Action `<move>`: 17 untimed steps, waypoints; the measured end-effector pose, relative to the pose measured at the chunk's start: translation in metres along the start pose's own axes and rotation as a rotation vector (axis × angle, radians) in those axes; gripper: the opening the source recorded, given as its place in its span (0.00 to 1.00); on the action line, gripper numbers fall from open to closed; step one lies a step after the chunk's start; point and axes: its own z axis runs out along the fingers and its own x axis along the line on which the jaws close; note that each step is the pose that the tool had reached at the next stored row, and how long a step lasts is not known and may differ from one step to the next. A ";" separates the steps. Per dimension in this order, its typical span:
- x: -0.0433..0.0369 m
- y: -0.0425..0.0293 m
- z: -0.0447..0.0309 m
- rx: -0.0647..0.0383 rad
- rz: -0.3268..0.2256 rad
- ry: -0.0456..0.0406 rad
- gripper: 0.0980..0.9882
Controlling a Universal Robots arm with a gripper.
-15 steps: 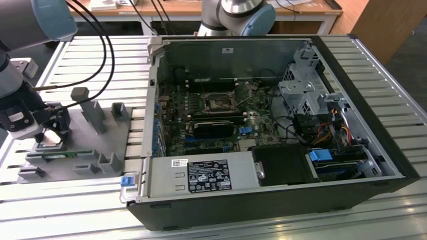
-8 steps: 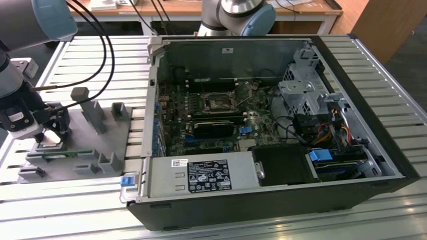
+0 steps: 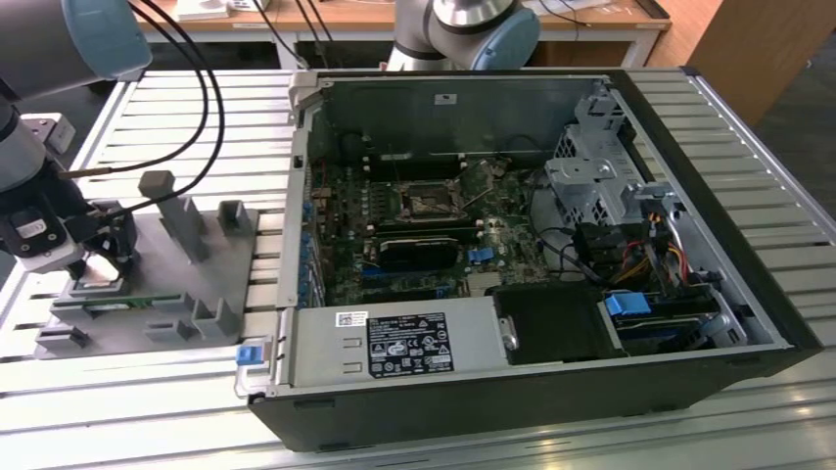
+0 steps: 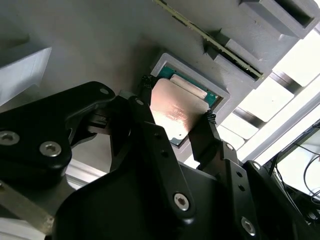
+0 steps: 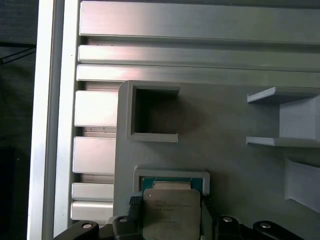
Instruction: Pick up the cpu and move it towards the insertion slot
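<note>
I've got the gripper [image 3: 100, 264] down at the grey fixture [image 3: 183, 284], low on the exterior view's far left. In both wrist views the fingers [image 4: 146, 92] press on two opposite edges of the cpu [image 4: 175, 112], so I'm calling it clamped on the chip. The shiny lid faces the cameras, right at the fixture's square pocket [image 5: 172, 174], with a teal edge peeking out beside it. The chip isn't lifted clear of that pocket yet. The slot [image 3: 428, 203] is well apart from all this. It sits near the middle of the exterior view, on the board inside the open case [image 3: 523, 416]. Fixture and case both rest on the slatted table [image 3: 131, 392].
</note>
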 end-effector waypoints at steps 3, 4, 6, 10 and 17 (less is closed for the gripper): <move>0.0001 0.0001 -0.0029 0.000 0.000 0.0003 0.50; 0.0000 0.0001 -0.0040 0.000 0.000 0.0003 0.50; 0.0001 0.0001 -0.0061 0.000 0.000 0.0003 0.50; 0.0000 0.0003 -0.0103 0.000 0.000 0.0003 0.50; 0.0000 0.0004 -0.0156 0.000 0.000 0.0003 0.50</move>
